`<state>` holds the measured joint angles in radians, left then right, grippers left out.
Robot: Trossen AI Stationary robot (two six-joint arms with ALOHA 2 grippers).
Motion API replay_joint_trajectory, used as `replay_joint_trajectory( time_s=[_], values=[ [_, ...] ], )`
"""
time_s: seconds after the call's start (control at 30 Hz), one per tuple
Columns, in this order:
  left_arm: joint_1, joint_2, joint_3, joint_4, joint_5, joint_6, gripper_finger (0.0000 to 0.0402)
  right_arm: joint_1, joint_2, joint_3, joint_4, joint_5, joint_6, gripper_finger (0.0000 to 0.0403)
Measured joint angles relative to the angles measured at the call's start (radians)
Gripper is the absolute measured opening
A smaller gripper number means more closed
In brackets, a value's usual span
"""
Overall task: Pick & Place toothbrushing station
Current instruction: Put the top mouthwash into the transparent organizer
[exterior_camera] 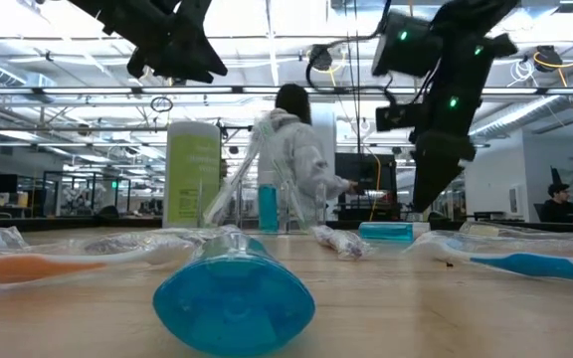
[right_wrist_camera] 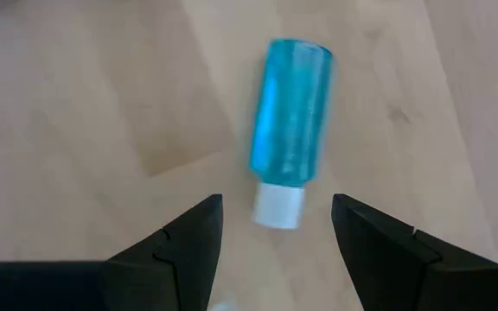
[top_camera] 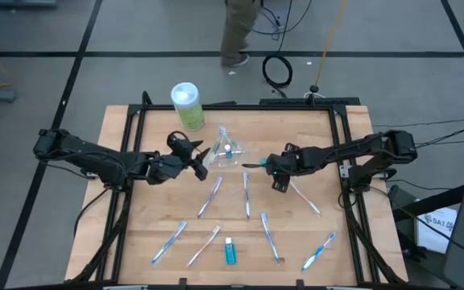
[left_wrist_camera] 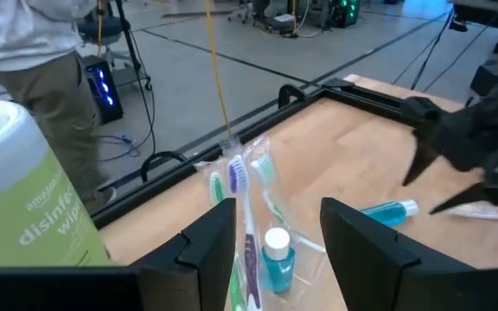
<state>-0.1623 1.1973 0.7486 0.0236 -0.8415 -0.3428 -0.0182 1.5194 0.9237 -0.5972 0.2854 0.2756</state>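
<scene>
Blue bottle [exterior_camera: 234,290] foremost, cup [top_camera: 225,150] holding toothbrushes [left_wrist_camera: 240,186]

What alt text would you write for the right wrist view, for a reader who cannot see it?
A small blue bottle with a white cap lies on its side on the wooden table, just beyond the right gripper. The gripper's dark jaws stand open and empty, with the cap end between them.

A light wooden table [top_camera: 135,242] carries scattered toothbrushes [top_camera: 209,197], a small blue bottle [top_camera: 230,253] at lower centre, a green wipes canister [top_camera: 188,106] at upper left, and a clear cup [top_camera: 225,150] mid-frame.
</scene>
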Motion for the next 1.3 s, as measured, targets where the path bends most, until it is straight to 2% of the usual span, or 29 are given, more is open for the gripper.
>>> replay_joint_trajectory(
  time_s=[0.17, 0.3, 0.37, 0.53, 0.6, 0.67, 0.9, 1.13, 1.3],
  values=[
    [0.000, 0.000, 0.000, 0.003, 0.000, 0.000, 0.0177, 0.039, -0.085, -0.011, -0.045, 0.006, 0.043, 0.0210],
    [0.000, 0.000, 0.000, 0.002, 0.004, -0.002, 0.0177, 0.062, -0.193, -0.135, 0.062, 0.050, 0.055, 0.0210],
    [0.000, 0.000, 0.000, 0.002, 0.004, -0.002, 0.0177, 0.068, -0.254, -0.238, 0.211, 0.053, 0.043, 0.0210],
    [0.002, 0.000, 0.000, 0.007, 0.004, -0.002, 0.0177, 0.064, -0.323, -0.502, 0.736, 0.053, -0.066, 0.0210],
    [0.005, 0.000, 0.000, 0.007, 0.005, -0.002, 0.0177, 0.065, -0.329, -0.570, 0.926, 0.050, -0.132, 0.0210],
    [0.006, 0.000, 0.000, 0.007, 0.005, -0.002, 0.0177, 0.066, -0.329, -0.612, 1.024, 0.052, -0.173, 0.0210],
    [0.005, 0.000, 0.000, 0.007, 0.005, -0.001, 0.0177, 0.057, -0.328, -0.687, 1.058, 0.059, -0.124, 0.0210],
    [0.005, 0.000, 0.000, 0.006, 0.005, -0.001, 0.0177, 0.042, -0.328, -0.759, 1.145, 0.126, -0.075, 0.0210],
    [0.005, 0.000, 0.000, 0.007, 0.005, -0.001, 0.0177, 0.038, -0.320, -0.776, 1.192, 0.118, -0.071, 0.0210]
  ],
)
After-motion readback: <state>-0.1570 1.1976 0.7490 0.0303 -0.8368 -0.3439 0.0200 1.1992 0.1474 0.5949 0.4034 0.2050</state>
